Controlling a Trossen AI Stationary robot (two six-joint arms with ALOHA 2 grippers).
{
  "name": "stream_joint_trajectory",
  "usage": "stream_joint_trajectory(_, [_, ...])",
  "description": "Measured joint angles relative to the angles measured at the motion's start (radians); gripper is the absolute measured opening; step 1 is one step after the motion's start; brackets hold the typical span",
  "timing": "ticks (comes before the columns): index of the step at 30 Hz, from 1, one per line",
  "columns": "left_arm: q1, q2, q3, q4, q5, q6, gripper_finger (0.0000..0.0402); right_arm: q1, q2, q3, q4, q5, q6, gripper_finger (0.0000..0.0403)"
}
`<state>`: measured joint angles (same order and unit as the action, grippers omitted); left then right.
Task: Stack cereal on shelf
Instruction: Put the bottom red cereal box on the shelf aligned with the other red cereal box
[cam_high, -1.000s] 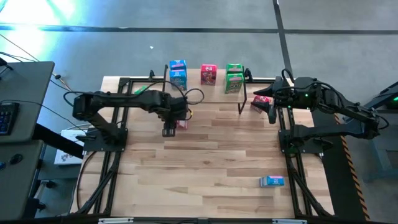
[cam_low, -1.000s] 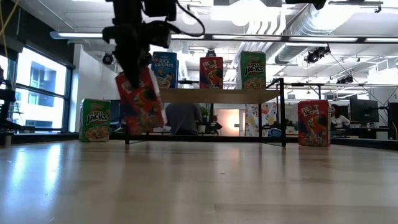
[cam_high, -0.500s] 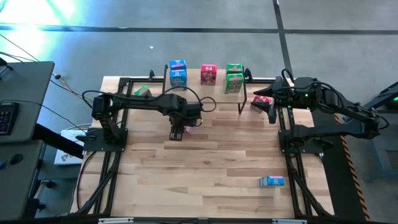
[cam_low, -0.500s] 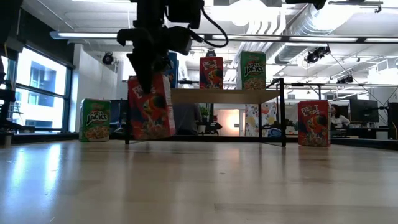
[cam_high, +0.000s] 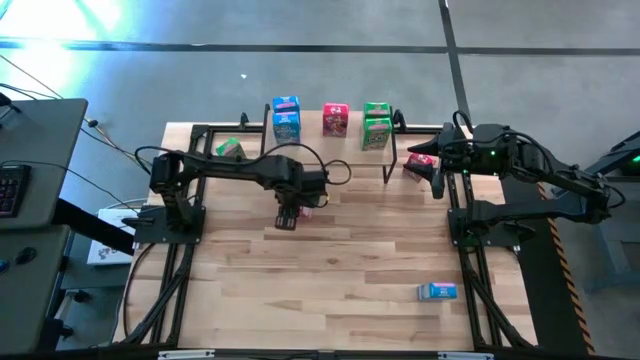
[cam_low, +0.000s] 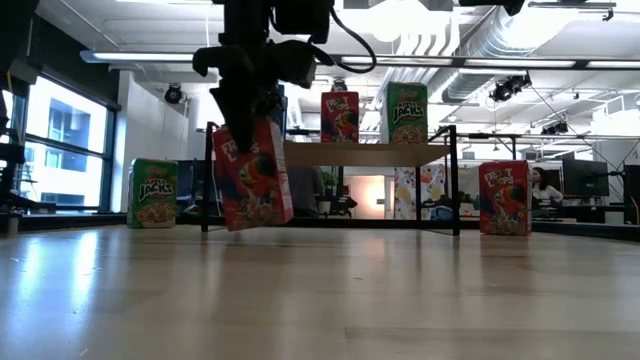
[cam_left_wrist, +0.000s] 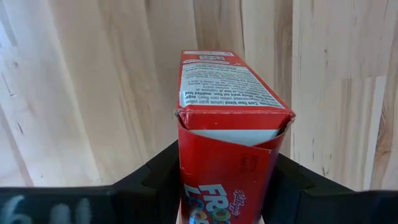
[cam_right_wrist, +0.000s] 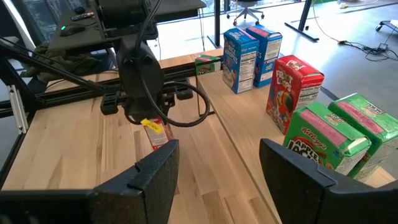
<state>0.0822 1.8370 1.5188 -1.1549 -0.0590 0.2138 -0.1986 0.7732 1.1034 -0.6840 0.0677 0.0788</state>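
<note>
**Red box held off the table by the left gripper**

While the right arm waits at the table's right edge, your left gripper (cam_high: 287, 218) holds a red box (cam_low: 252, 172) by its top, fingers (cam_left_wrist: 158, 175) pressed to both broad faces. In the low view the box hangs tilted, its bottom edge clear of the table (cam_high: 330, 250), in front of the shelf's (cam_low: 365, 153) left end. From above you see it near the table's middle, a little short of the shelf.

On the shelf top stand a blue box (cam_high: 286, 117), a red one (cam_high: 335, 120) and a green one (cam_high: 377, 125); the right wrist view shows a second blue box and a second green box close behind those. Another green box (cam_high: 230, 148) sits on the table by the shelf's left end, and another red box (cam_low: 505, 197) stands on the table at its right end, next to the right gripper (cam_high: 437, 172). That gripper's fingers (cam_right_wrist: 155, 174) stand apart with nothing between them. A blue box (cam_high: 437, 291) lies flat near the table's front right corner, well apart from the rest.
</note>
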Motion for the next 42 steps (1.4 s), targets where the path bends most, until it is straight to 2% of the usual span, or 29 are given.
stream_joint_trajectory(21, [-0.003, 0.024, 0.000, 0.017, 0.022, 0.008, 0.0170, 0.000, 0.000, 0.000, 0.000, 0.000, 0.000, 0.0216])
stream_joint_trajectory(34, [-0.002, 0.024, 0.000, 0.039, 0.022, 0.024, 0.0247, 0.000, 0.000, 0.000, 0.000, 0.000, 0.000, 0.0216])
stream_joint_trajectory(42, [0.018, -0.030, 0.038, -0.017, 0.022, 0.017, 0.0269, 0.000, 0.000, 0.000, -0.003, 0.000, 0.000, 0.0216])
